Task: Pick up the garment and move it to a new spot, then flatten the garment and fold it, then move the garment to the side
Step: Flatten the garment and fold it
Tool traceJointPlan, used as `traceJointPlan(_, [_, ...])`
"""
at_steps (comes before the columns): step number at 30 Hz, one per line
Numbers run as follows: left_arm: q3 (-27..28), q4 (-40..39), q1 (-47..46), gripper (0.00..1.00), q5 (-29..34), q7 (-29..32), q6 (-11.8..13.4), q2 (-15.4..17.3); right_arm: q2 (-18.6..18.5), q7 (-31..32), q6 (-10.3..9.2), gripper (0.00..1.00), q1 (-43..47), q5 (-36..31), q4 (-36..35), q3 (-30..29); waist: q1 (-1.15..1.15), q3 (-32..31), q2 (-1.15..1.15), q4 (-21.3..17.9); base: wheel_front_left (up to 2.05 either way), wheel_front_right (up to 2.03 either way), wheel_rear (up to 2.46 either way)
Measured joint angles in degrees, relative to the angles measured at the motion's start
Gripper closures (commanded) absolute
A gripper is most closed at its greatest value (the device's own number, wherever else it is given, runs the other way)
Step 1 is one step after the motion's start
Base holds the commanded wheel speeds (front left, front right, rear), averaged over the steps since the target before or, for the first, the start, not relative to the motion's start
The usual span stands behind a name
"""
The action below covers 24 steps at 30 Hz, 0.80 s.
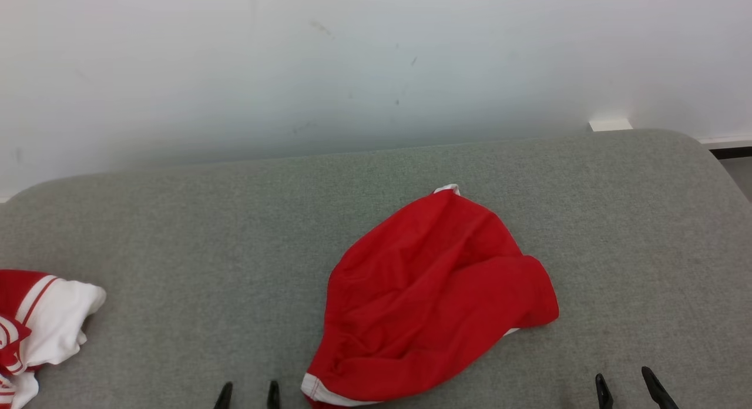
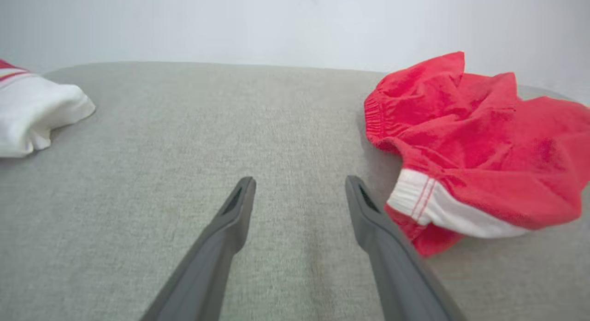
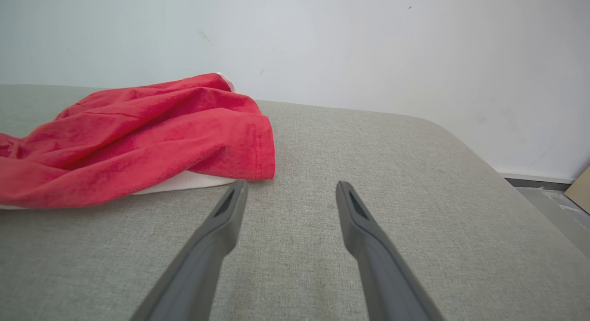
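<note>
Your left gripper shows low in the head view, fingers spread wide, nothing between them. Your right gripper: same pose, fingers parted, empty.

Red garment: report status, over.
Left end effector open, empty. Right end effector open, empty. Red garment crumpled on gray surface, unfolded. Red-and-white garment far left, apart.

Pale wall with faint dark scuffs, grey fabric surface with rounded corners against it; strip of grey floor at right
</note>
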Motion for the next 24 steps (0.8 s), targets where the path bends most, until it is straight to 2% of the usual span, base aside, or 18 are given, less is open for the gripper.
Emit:
traceJointPlan(4, [-1.9,-4.3,-3.7,0.00,1.7,0.0,-1.7,0.0,0.0,0.0,0.00,0.00,-0.1,0.1,0.1,0.7,0.01,0.1,0.00,-1.1,0.00,0.00,0.00])
traceJointPlan(8, [-6.7,-6.0,-8.2,0.00,2.3,0.0,-3.7,0.0,0.0,0.0,0.00,0.00,-0.6,0.2,0.1,1.1,0.00,0.3,0.00,-3.0,0.00,0.00,0.00])
traceJointPlan(15, [-17.8,1.4,-17.9,0.00,1.1,0.0,-5.6,0.0,0.0,0.0,0.00,0.00,-2.0,0.4,0.3,1.8,0.01,1.0,0.00,-7.5,0.00,0.00,0.00])
traceJointPlan(19, [-24.3,7.9,-24.0,0.00,-0.6,0.1,-5.3,-0.1,0.0,0.0,0.00,0.00,-2.7,0.7,0.4,2.3,0.01,1.6,0.00,-10.7,0.00,0.00,0.00])
traceJointPlan(24, [-31.0,14.4,-31.5,0.00,-3.4,0.8,-2.7,-0.1,0.0,0.0,0.00,0.00,-3.4,1.3,0.8,3.0,0.01,2.6,0.00,-14.4,0.00,0.00,0.00])
